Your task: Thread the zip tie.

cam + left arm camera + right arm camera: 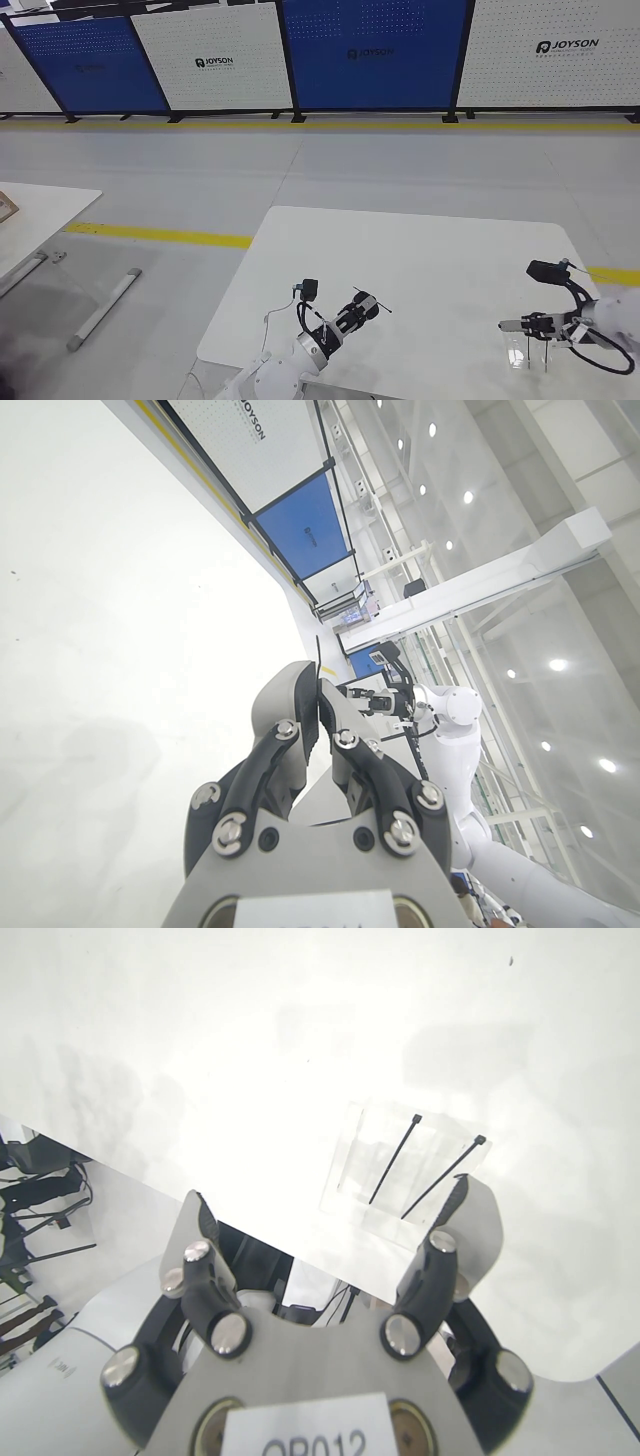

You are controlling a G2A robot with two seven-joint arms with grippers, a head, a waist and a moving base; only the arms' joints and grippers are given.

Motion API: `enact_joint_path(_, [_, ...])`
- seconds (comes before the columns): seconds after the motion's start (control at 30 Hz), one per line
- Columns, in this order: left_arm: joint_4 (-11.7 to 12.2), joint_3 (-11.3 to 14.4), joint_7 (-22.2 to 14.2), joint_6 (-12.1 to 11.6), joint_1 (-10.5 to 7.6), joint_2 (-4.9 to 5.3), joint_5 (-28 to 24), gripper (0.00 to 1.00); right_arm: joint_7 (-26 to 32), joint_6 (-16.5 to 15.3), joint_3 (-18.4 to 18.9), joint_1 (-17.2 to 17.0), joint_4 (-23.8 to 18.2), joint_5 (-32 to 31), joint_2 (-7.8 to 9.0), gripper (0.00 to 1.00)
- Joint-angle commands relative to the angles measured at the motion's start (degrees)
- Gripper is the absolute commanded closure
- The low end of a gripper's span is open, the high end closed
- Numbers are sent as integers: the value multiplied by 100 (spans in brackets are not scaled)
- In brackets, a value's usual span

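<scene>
Left pincer (pixel 318 685) pressed together on a black zip tie (pixel 318 655), thin end poking out past the pads, over the near middle of the white worktop (pixel 440 260). Right pincer (pixel 330 1198) spread wide, hovering by a clear stand (pixel 350 1163) near the worktop's near right edge. Two more ties (pixel 395 1160) side by side on that stand, apart from either pincer.

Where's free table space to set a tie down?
Whole far half of the table is bare, also the middle between the left gripper and right gripper. Crowded: near right corner, where the clear holder with two ties sits by the right gripper.
</scene>
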Motion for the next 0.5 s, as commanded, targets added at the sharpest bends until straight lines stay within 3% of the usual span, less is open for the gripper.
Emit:
enact_joint_path(0.0, [0, 0, 0, 0, 0, 0, 0, 100, 0, 0, -1, 0, 0, 0, 0, 0])
enact_joint_path(0.13, [0, 0, 0, 0, 0, 0, 0, 100, -27, 24, -30, -58, 49, -71, 0, 0])
enact_joint_path(0.27, [0, 0, 0, 0, 0, 0, 0, 100, 0, 275, -187, 47, 180, -52, 6, 0])
enact_joint_path(0.47, [0, 0, 0, 0, 0, 0, 0, 100, 0, 243, -252, 162, 200, -34, 23, 0])
